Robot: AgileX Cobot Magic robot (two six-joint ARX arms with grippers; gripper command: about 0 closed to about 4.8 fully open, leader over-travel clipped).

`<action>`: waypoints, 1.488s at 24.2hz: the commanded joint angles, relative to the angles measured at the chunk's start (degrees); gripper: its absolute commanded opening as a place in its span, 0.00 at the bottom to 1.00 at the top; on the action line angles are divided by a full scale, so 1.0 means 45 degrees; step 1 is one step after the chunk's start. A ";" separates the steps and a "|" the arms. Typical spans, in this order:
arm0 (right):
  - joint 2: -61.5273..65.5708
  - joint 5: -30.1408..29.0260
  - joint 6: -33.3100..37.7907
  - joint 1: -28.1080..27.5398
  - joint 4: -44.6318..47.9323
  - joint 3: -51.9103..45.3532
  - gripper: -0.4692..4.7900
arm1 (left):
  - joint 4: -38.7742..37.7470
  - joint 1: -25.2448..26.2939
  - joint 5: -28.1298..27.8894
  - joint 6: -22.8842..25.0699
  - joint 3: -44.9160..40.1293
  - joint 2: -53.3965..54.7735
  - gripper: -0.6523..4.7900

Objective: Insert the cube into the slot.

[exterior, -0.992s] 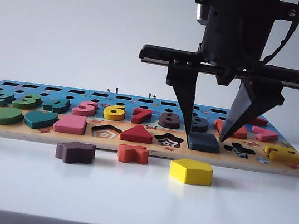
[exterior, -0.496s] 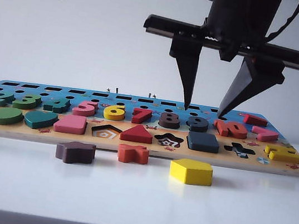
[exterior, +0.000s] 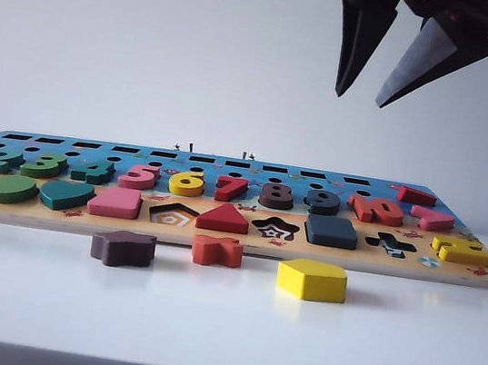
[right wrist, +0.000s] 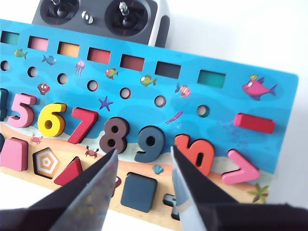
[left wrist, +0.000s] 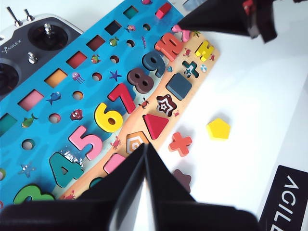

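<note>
Dark navy, flat and square with rounded corners, the cube [exterior: 331, 230] lies seated in the slot of the puzzle board [exterior: 226, 240], in the front row between the star-shaped cut-out [exterior: 275, 228] and the cross-shaped cut-out [exterior: 390, 245]; the right wrist view shows it [right wrist: 138, 192] filling the square recess so that none of the slot's pattern shows. One board lies on the white desk [exterior: 222, 326]. In that front row three cut-outs show bare: a pentagon [exterior: 172, 215], the star and the cross. Three loose pieces rest on the desk just in front of the board: one dark brown star-like block [exterior: 123, 247], one orange-red cross [exterior: 217, 250] and one yellow pentagon [exterior: 311, 280], each apart from the others. Number pieces stand in the middle row, among them a pink five, a yellow six, a red seven, a brown eight and a dark nine. One red triangle [exterior: 222, 218] and one pink block [exterior: 115, 202] sit in the front row left of the star. The right gripper [exterior: 372, 96] hangs high above the board near the top of the exterior view, its two fingers spread and empty, nothing between them. The left gripper [left wrist: 144, 149] is raised over the left part of the scene, its two fingers pressed together at the tips and holding nothing. One remote controller [right wrist: 101, 17] with two sticks lies behind the board's far edge.
</note>
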 commanded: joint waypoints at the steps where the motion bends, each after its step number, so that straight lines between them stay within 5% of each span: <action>1: -0.0811 -0.1282 -0.1307 -0.0622 0.0510 -0.0355 0.43 | 0.0374 0.0000 -0.0243 0.0044 0.0044 -0.0029 0.15; 7: -0.2837 -0.3599 -0.2268 -0.2093 0.2399 -0.2108 0.42 | 0.1010 0.0087 -0.0792 0.0044 0.0044 -0.0034 0.15; 19: -0.7368 -0.3565 -0.2676 -0.4367 0.2900 -0.6081 0.42 | 0.1851 0.1005 -0.0894 -0.0393 0.0044 -0.0039 0.15; 27: -1.1026 -0.3575 -0.2526 -0.7451 0.2895 -0.8272 0.42 | 0.1851 0.1005 -0.0976 -0.0500 0.0044 -0.0039 0.15; 34: -1.4513 -0.3643 -0.2531 -0.9933 0.3099 -0.9107 0.08 | 0.1831 0.1005 -0.1035 -0.0529 0.0044 -0.0044 0.15; 36: -1.4945 -0.3667 -0.2535 -0.9996 0.3099 -0.9190 0.08 | 0.1826 0.1005 -0.1039 -0.0534 0.0044 -0.0044 0.15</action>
